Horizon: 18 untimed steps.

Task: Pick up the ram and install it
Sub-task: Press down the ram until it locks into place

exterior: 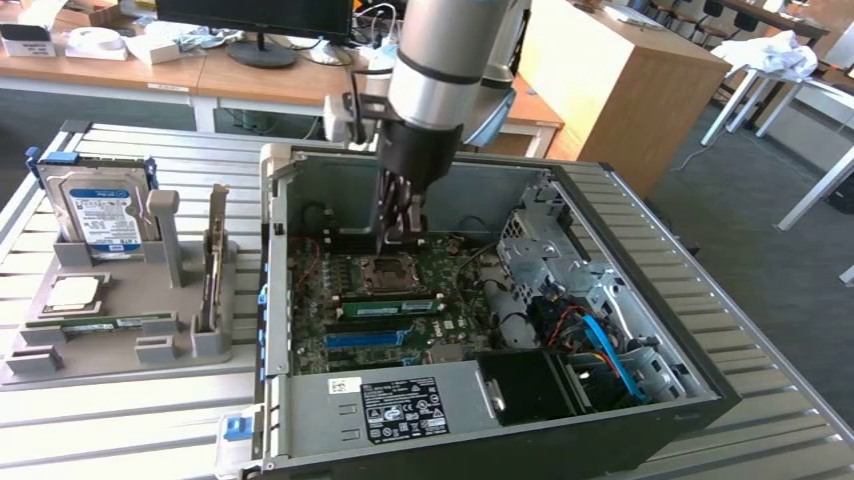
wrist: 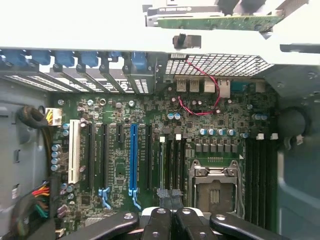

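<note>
A long green ram stick (exterior: 387, 305) with a small white label stands on edge in a motherboard slot, between the empty processor socket (exterior: 387, 270) and a blue slot (exterior: 367, 338). My gripper (exterior: 400, 238) reaches down into the open computer case (exterior: 641, 410), just beyond the socket and a little apart from the ram. In the wrist view my gripper (wrist: 170, 194) is shut with nothing between its fingers (wrist: 159, 220). Its tips hover over the end of the dark slots (wrist: 172, 160) beside the processor socket (wrist: 212, 182).
In the exterior view's left, a grey holder (exterior: 34, 365) carries a blue-labelled hard drive (exterior: 96, 215), a square silver chip (exterior: 74, 292), a flat green stick (exterior: 107, 322) and an upright card (exterior: 214, 265). Case walls, a drive cage (exterior: 541, 250) and cables (exterior: 601, 345) crowd the arm.
</note>
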{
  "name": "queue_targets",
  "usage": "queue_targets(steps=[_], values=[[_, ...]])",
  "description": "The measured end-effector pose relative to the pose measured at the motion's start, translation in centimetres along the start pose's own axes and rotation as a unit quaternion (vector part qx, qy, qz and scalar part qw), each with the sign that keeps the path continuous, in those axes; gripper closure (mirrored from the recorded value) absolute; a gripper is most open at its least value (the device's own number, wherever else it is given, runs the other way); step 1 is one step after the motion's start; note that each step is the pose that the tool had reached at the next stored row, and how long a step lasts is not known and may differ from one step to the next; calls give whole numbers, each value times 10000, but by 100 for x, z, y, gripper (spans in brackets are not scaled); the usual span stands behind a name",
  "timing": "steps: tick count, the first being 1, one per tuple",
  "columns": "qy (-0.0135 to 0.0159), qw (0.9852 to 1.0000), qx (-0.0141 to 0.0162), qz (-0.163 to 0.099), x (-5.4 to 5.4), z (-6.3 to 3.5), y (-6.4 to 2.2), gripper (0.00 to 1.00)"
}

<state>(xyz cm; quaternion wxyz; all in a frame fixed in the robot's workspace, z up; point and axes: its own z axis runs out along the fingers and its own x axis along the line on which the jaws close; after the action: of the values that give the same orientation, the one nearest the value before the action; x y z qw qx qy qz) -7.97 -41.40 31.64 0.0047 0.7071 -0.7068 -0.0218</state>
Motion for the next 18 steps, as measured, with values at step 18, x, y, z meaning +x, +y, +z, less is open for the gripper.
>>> queue_targets(steps=[18], values=[[1,10000,-1,-1,-7,-285,-1,90]])
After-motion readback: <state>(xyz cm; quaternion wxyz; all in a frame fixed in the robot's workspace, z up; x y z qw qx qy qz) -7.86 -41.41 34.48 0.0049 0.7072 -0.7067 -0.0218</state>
